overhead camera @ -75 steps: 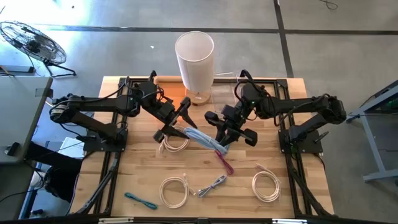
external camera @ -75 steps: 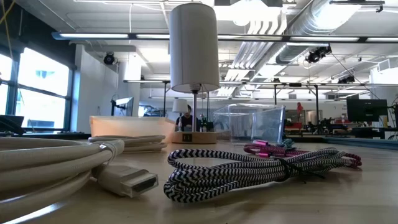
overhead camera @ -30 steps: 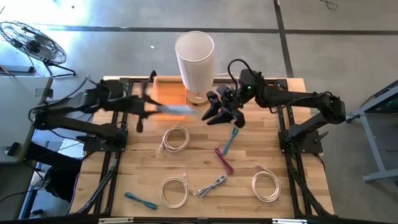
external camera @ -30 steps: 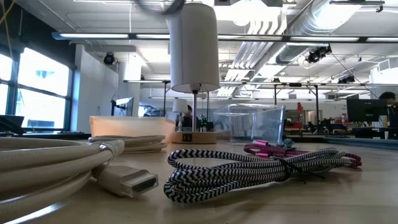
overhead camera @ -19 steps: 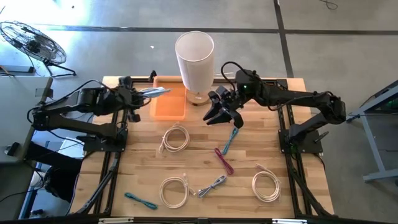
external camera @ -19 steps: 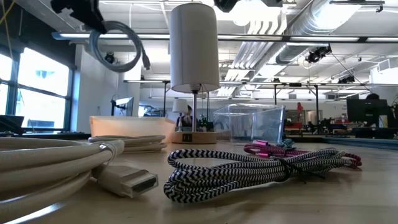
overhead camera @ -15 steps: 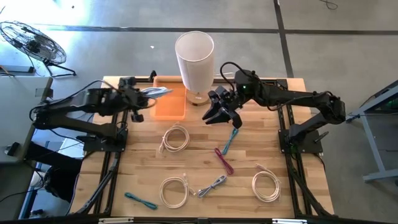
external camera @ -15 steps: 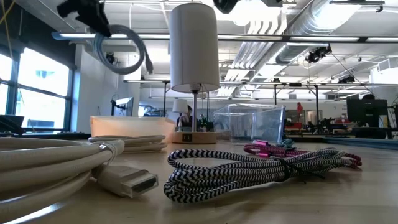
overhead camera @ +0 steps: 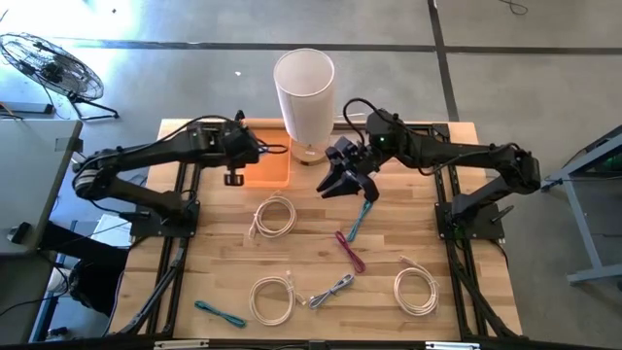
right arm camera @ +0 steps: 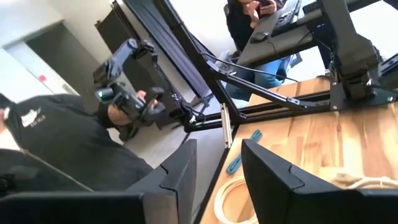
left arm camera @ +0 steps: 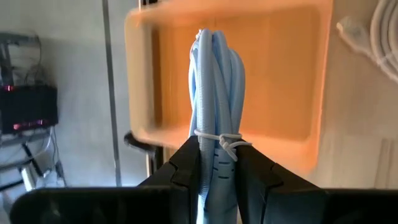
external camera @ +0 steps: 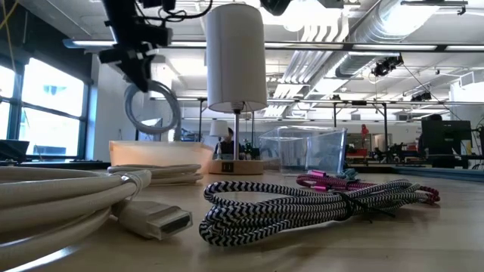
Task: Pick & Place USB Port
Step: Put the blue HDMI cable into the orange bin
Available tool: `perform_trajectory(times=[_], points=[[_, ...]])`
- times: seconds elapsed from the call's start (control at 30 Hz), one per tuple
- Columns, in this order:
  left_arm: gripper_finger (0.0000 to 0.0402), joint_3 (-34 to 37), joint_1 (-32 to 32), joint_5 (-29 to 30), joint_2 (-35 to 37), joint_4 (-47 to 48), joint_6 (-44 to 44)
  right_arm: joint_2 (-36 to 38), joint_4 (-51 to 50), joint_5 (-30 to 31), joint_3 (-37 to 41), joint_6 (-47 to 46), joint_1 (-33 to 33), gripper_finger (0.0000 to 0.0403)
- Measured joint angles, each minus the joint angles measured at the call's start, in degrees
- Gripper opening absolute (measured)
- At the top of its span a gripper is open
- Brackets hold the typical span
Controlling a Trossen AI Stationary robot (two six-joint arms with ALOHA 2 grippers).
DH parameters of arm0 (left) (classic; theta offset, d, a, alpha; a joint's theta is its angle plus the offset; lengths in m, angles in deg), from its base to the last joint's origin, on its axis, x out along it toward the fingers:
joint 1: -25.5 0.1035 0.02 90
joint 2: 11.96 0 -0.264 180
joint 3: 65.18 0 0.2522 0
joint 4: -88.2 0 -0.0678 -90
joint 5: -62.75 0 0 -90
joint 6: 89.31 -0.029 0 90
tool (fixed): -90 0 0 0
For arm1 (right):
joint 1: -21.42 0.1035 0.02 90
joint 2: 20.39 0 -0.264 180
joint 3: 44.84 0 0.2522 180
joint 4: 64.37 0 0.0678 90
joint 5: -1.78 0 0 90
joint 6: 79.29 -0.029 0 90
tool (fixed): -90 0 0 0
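My left gripper [overhead camera: 234, 161] is shut on a light-blue coiled USB cable [left arm camera: 216, 87] and holds it over the orange tray [overhead camera: 272, 165] at the table's far side. In the low view the coil [external camera: 129, 109] hangs as a loop under the gripper [external camera: 141, 74], above the tray [external camera: 159, 153]. My right gripper [overhead camera: 346, 179] stands open and holds nothing, just right of the white lamp [overhead camera: 304, 86]; its two fingers [right arm camera: 180, 180] show a free gap in the right wrist view. My left gripper pinches the bundled coil between its two fingers at the end bound by a white tie [left arm camera: 219, 144]. The fingers point down from above. The coil hangs below them, clear of the tray [left arm camera: 298, 74].
White cable coils [overhead camera: 274, 216] [overhead camera: 272, 297] [overhead camera: 416, 290] lie on the wood. So do a teal cable [overhead camera: 358, 222], a pink one [overhead camera: 350, 251], a striped one [overhead camera: 332, 290] and another teal one [overhead camera: 219, 311]. A clear bin [external camera: 302, 151] stands right of the lamp. People stand beyond the table [right arm camera: 68, 149].
My left gripper has swung from near the table's left edge toward the right, over the orange tray, and tipped to point down. The blue coil, held level and high before, now hangs lower as a loop beneath it.
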Motion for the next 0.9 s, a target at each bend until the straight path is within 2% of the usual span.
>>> perform_trajectory(times=[0.17, 0.5, 0.57, 0.77, 0.9], points=[[0.0064, 0.0, 0.0, -0.8, -2.4, -4.2, -3.5, 0.6, 0.1, -0.1, 0.0, -0.5, 1.5, 0.0118], [0.0064, 0.0, 0.0, -1.3, -5.9, -4.2, -7.2, 5.9, 0.4, 0.1, 0.0, 1.9, 2.1, 0.0118], [0.0084, 0.0, 0.6, -1.0, -6.8, -4.7, -7.7, 7.0, 0.4, 0.1, 0.0, 2.3, 2.1, 0.0118], [0.0198, -0.1, 4.4, 0.3, -10.1, -5.1, -7.8, 9.7, -1.1, 0.2, 0.0, 4.2, 2.1, 0.0118], [0.0228, 0.0, 6.8, -1.3, -12.1, -5.7, -7.4, 10.4, -2.8, 0.2, 0.0, 4.8, 2.1, 0.0118]])
